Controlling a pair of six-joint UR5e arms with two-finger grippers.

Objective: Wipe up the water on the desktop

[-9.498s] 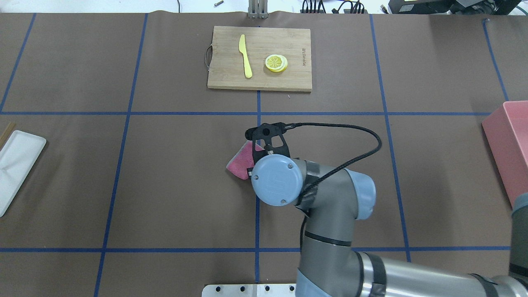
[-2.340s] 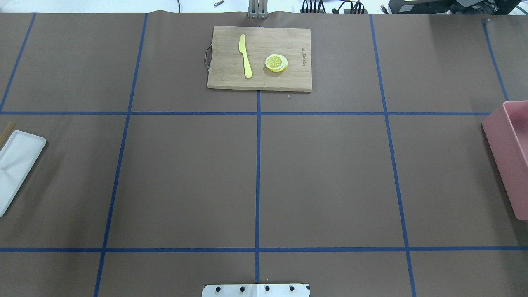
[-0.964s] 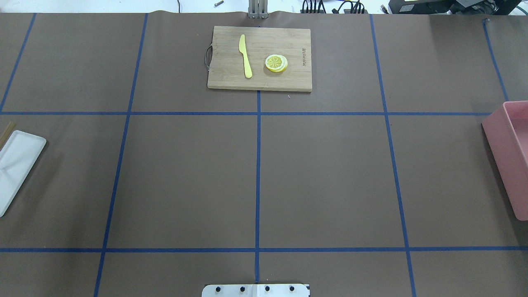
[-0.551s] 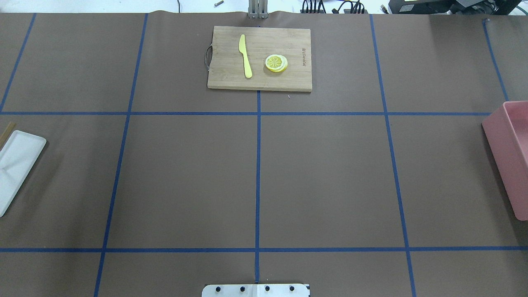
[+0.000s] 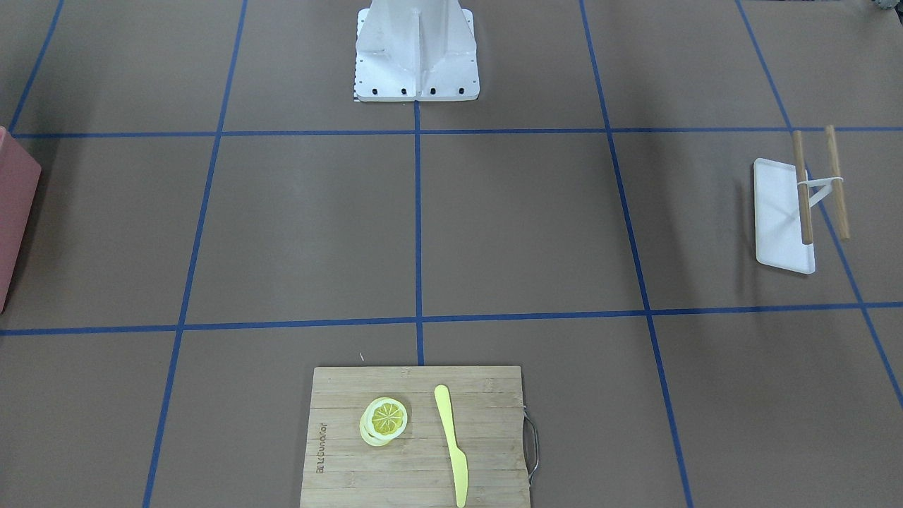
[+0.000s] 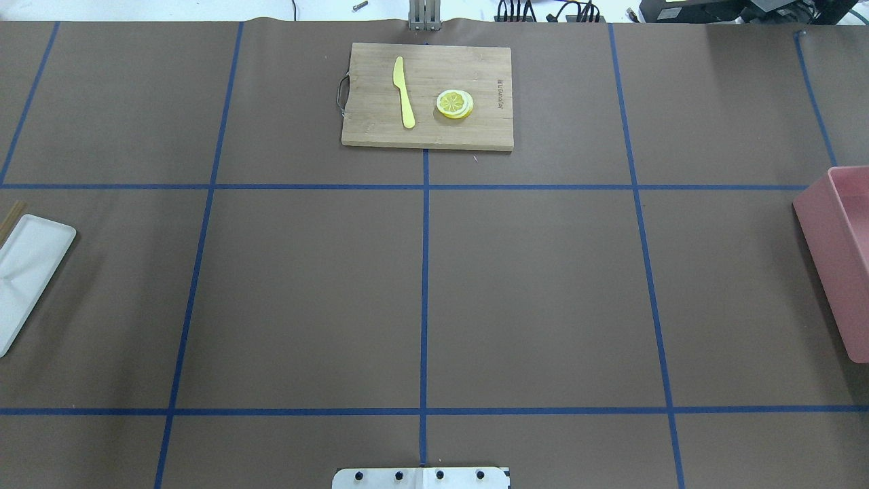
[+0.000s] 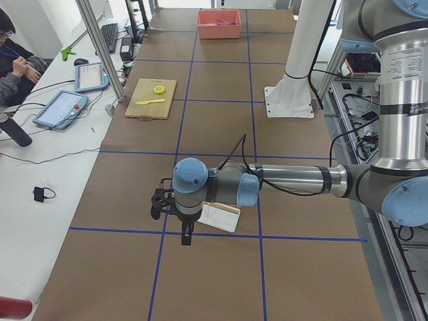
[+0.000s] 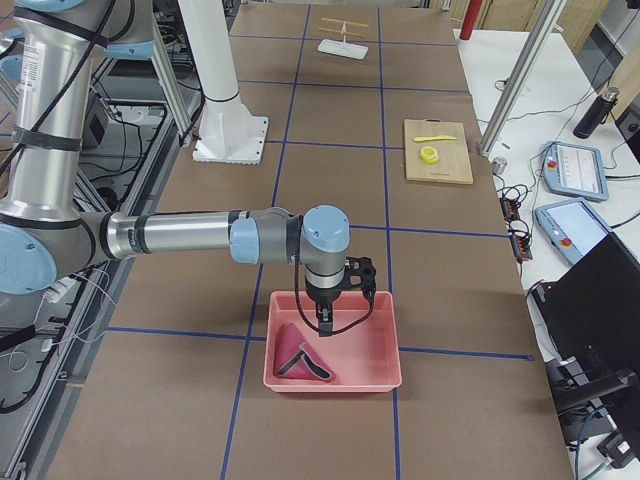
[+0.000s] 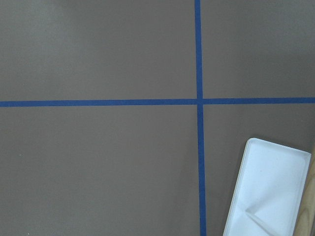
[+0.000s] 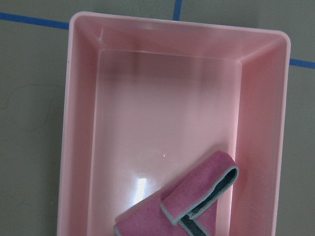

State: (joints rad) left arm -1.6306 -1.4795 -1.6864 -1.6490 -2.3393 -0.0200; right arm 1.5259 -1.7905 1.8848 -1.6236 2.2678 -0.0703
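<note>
Beneath left pincer and right pincer, both empty, cannot tell if open or closed, desktop lengthwise left-right

Cutting board sits on the desktop, centred at the edge far from the robot, opposite the robot base. On the board, the knife lies to the robot's left of the lemon slices, apart from them. Tray lies at the robot's left end, with two sticks: one across it, one just outside. Left gripper hangs beside the tray. Bin stands at the robot's right end, with the cloth inside toward one end. Right gripper hangs over the bin.
</note>
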